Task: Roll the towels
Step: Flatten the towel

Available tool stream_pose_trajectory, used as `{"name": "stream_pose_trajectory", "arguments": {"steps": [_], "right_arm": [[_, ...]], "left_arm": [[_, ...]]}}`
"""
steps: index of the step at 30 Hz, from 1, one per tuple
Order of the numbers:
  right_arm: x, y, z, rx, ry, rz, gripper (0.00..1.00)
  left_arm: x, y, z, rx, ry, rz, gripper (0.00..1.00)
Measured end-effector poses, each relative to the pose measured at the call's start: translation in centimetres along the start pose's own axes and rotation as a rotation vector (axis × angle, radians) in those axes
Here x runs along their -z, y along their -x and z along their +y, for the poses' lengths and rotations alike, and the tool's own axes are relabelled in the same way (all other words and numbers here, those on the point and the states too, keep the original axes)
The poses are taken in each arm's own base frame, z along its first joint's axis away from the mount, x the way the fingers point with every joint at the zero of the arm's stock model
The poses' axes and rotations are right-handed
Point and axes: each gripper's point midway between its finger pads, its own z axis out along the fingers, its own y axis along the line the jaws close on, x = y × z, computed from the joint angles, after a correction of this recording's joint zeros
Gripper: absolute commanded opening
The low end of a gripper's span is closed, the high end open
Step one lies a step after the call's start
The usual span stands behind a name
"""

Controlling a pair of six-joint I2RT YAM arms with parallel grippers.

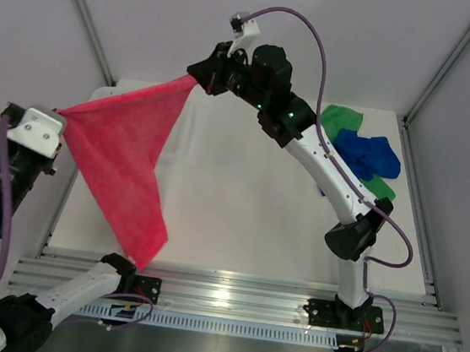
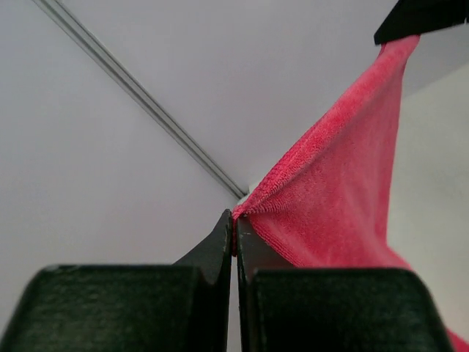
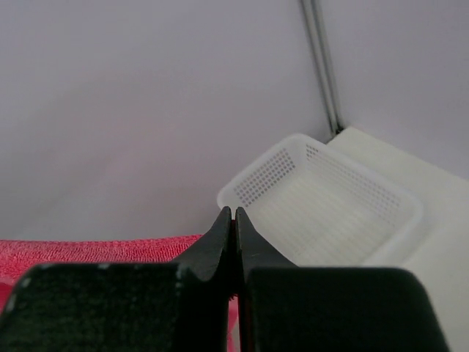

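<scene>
Top external: pink towel (image 1: 126, 164) aloft, taut between left tool (image 1: 58, 113) and right tool (image 1: 195, 79) — each clamped on an upper corner; long edge runs left-right, free corner hanging toward desk (image 1: 238, 219) near edge.

I see the pink towel (image 1: 122, 163) hanging as a curtain across the left of the desk (image 1: 238, 219), blocking passage there. The middle of the desk lies open. The right arm (image 1: 337, 175) slants over the right side; the blue towel (image 1: 372, 153) and green towel (image 1: 341, 118) fill the far right corner.
</scene>
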Motion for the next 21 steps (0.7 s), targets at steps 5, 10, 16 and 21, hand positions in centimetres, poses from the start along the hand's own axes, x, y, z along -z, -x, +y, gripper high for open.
{"name": "stream_pose_trajectory", "arguments": {"steps": [5, 10, 16, 21], "right_arm": [[-0.1, -0.1, 0.6, 0.007, 0.057, -0.015, 0.0], [1.7, -5.7, -7.3, -0.016, -0.07, 0.103, 0.0], [6.8, -14.0, -20.8, -0.084, -0.288, 0.28, 0.0], [10.6, -17.2, -26.8, -0.115, -0.401, 0.357, 0.0]], "left_arm": [[0.0, 0.1, -1.6, 0.013, -0.069, -0.032, 0.01], [-5.1, -5.7, -12.9, 0.028, -0.449, 0.116, 0.01], [-7.8, -11.4, -29.0, 0.02, -0.964, 0.302, 0.01], [-7.1, -11.2, -37.6, -0.018, -1.223, 0.323, 0.01]]}}
